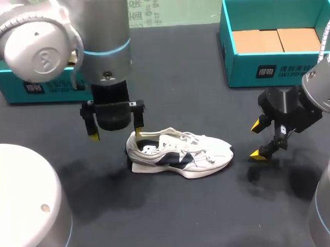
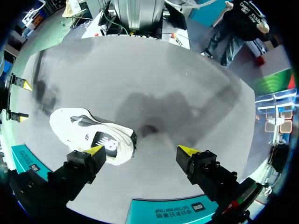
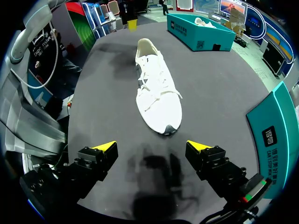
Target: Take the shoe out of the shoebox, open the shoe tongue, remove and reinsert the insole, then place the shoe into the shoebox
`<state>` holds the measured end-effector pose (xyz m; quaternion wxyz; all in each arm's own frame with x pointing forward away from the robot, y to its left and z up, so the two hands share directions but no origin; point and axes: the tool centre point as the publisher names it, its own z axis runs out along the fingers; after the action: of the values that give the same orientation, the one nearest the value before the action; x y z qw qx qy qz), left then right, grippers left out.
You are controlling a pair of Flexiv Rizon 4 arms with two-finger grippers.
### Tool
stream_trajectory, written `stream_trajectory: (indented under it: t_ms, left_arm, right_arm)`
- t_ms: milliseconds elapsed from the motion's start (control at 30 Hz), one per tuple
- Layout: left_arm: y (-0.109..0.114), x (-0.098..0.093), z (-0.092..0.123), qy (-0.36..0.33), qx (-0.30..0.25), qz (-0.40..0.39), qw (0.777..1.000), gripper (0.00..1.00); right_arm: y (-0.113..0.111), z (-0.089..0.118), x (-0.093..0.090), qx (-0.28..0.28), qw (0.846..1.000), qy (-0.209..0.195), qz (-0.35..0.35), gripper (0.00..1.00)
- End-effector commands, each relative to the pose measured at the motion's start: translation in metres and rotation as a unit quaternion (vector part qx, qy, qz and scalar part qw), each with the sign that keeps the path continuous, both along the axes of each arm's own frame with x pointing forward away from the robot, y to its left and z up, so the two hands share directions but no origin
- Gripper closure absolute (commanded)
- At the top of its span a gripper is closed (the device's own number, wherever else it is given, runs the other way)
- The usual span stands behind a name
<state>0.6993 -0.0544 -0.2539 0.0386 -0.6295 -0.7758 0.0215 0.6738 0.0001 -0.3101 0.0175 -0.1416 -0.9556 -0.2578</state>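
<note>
A white shoe (image 1: 180,152) with dark side panels lies on its sole in the middle of the black table, toe pointing to the right. My left gripper (image 1: 115,132) hangs open just above its heel. In the left wrist view the shoe (image 2: 84,133) lies by one fingertip (image 2: 96,150), and the left gripper (image 2: 142,150) holds nothing. My right gripper (image 1: 258,141) stands open to the right of the toe, a short gap away. In the right wrist view the shoe (image 3: 156,93) lies ahead of the open right gripper (image 3: 152,147), toe nearest.
A teal shoebox (image 1: 272,69) with cardboard pieces inside stands at the back right, also seen as the shoebox (image 3: 273,126) beside my right gripper. A second teal box (image 1: 10,84) sits at the back left behind my left arm.
</note>
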Motion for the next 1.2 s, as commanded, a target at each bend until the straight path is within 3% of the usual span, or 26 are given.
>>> stream_trajectory:
  t_ms: [33,500,567,733,800,833,1200]
  left_arm:
    - [0.035,-0.011,0.02,0.012,-0.11,0.049,0.993,0.0]
    - [0.035,-0.011,0.02,0.012,-0.11,0.049,0.993,0.0]
    - [0.043,-0.005,0.018,0.049,-0.151,0.121,0.98,0.0]
    - [0.062,0.008,0.012,0.139,-0.222,0.284,0.922,0.0]
    - [0.065,0.015,0.012,0.187,-0.24,0.355,0.884,0.0]
    - [0.066,0.019,0.012,0.154,-0.241,0.402,0.87,0.0]
    - [0.066,0.019,0.012,0.154,-0.241,0.402,0.87,0.0]
  right_arm:
    - [0.0,0.0,-0.001,-0.001,1.0,-0.001,-0.001,0.0]
    - [0.0,0.0,-0.001,-0.001,1.0,-0.001,-0.001,0.0]
    - [0.0,0.0,-0.001,-0.001,1.0,-0.001,-0.001,0.0]
    - [0.0,0.0,-0.001,-0.001,1.0,-0.001,-0.001,0.0]
    - [0.0,0.0,-0.001,-0.001,1.0,-0.001,-0.001,0.0]
    - [0.0,0.0,-0.001,-0.001,1.0,-0.001,-0.001,0.0]
    - [0.0,0.0,-0.001,-0.001,1.0,-0.001,-0.001,0.0]
